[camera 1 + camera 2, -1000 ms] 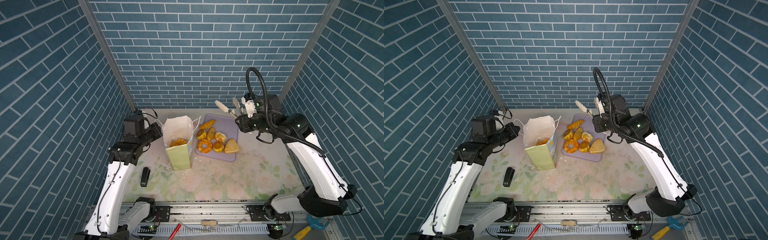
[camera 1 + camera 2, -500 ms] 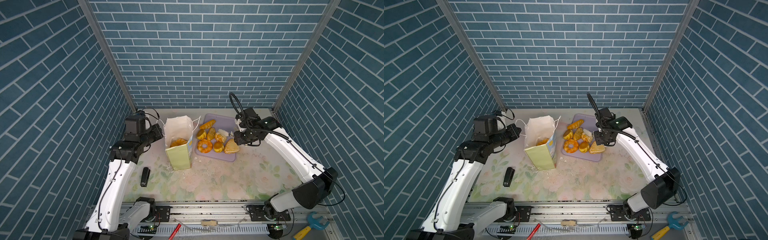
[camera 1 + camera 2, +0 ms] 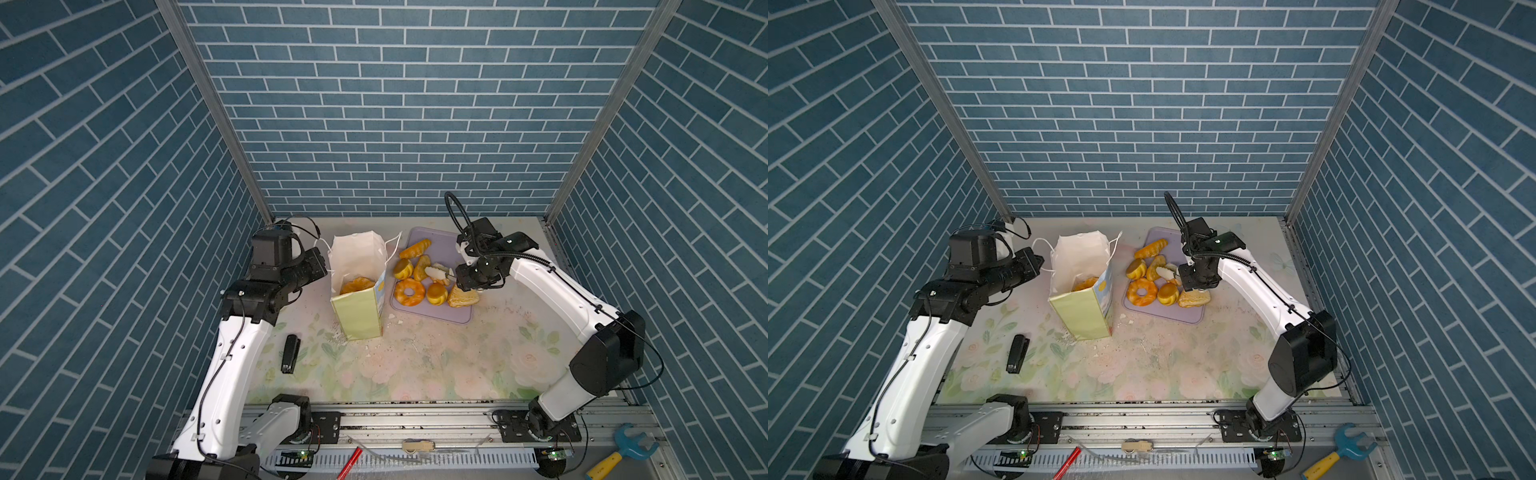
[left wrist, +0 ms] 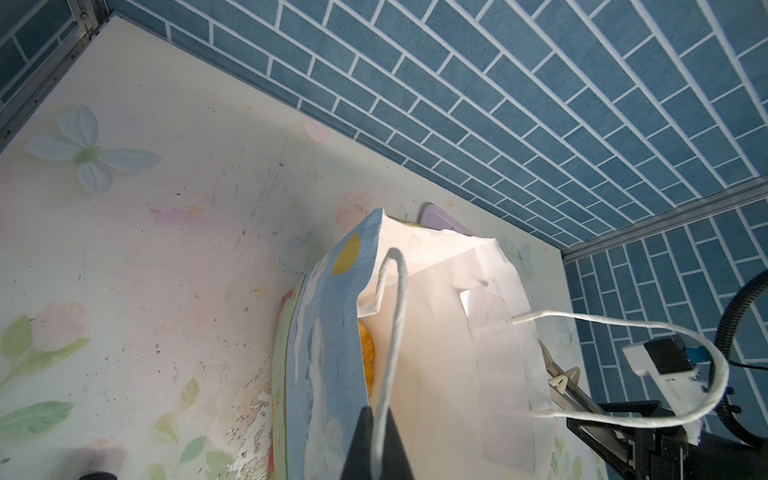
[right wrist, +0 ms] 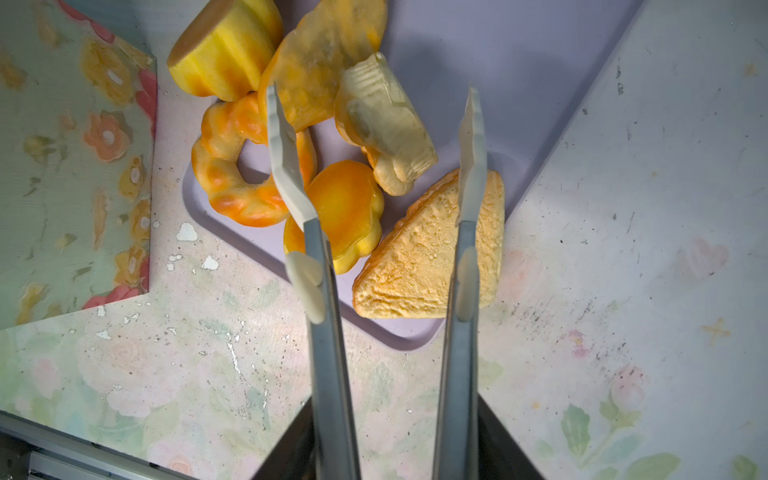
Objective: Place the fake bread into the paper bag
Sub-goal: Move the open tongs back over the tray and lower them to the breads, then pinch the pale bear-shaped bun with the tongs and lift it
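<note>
Seven breads (image 3: 409, 292) lie on the tray (image 3: 436, 313), mid-picture; one's in the bag (image 3: 359, 320). Right gripper (image 5: 372, 99) hangs open over a pale bread (image 5: 386, 120): likely light, slippery; pinch its sides. Left gripper (image 4: 376, 440) clamps the bag's string (image 4: 397, 316).

The paper bag (image 3: 359, 316) is pale yellow-green outside, white inside — its narrow side printed blue, its cords (image 4: 399, 316) white. The fake bread (image 3: 409, 292) is glossy golden-orange, one piece cream; the tray (image 3: 432, 312) lilac. The tabletop (image 3: 436, 357) bears faded pastel flowers — the walls (image 3: 395, 104), blue brick with white joints.
</note>
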Motion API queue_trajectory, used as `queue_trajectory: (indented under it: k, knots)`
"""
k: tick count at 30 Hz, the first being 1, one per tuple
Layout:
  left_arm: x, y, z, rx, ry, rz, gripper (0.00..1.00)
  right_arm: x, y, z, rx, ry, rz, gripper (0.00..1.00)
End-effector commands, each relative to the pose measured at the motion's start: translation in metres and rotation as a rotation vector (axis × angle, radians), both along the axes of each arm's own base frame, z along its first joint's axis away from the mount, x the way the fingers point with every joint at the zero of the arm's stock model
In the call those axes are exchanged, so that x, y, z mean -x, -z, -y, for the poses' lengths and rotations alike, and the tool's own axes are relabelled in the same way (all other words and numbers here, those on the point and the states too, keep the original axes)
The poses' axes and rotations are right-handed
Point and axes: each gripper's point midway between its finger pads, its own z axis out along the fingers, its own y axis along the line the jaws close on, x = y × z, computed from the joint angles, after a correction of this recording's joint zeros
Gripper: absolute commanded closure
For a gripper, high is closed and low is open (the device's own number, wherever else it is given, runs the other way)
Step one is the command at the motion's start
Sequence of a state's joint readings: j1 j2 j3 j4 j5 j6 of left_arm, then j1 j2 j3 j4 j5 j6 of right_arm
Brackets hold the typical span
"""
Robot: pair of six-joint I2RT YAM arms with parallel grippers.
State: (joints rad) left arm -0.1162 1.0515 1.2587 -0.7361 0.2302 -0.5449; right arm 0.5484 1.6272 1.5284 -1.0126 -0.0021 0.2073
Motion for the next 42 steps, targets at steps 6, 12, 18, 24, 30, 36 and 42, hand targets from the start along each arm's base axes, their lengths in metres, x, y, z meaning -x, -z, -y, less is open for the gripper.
queue_trajectory:
  k: [6, 12, 18, 24, 30, 36, 42]
  knots:
    - [0.002, -0.008, 0.001, -0.003, 0.016, 0.013, 1.0, -0.025, 0.02, -0.006, 0.052, -0.041, 0.029, 0.5]
    - [0.005, -0.01, -0.001, -0.007, 0.007, 0.021, 1.0, -0.03, 0.023, -0.007, 0.067, -0.051, 0.041, 0.63]
    - [0.006, -0.01, -0.001, -0.006, 0.004, 0.021, 1.0, -0.028, -0.006, 0.004, 0.067, -0.029, 0.127, 0.75]
    - [0.006, -0.009, -0.001, -0.003, 0.004, 0.02, 1.0, -0.02, -0.052, 0.015, 0.022, 0.029, 0.231, 0.78]
    - [0.006, -0.01, -0.001, 0.007, -0.006, 0.024, 0.99, 0.0, -0.124, 0.013, -0.059, 0.03, 0.364, 0.79]
    - [0.006, -0.01, 0.0, 0.037, -0.021, 0.029, 0.99, 0.026, -0.205, -0.012, -0.177, -0.053, 0.533, 0.79]
    - [0.006, -0.011, -0.003, 0.042, -0.044, 0.029, 0.99, 0.048, -0.266, -0.058, -0.326, -0.212, 0.636, 0.79]
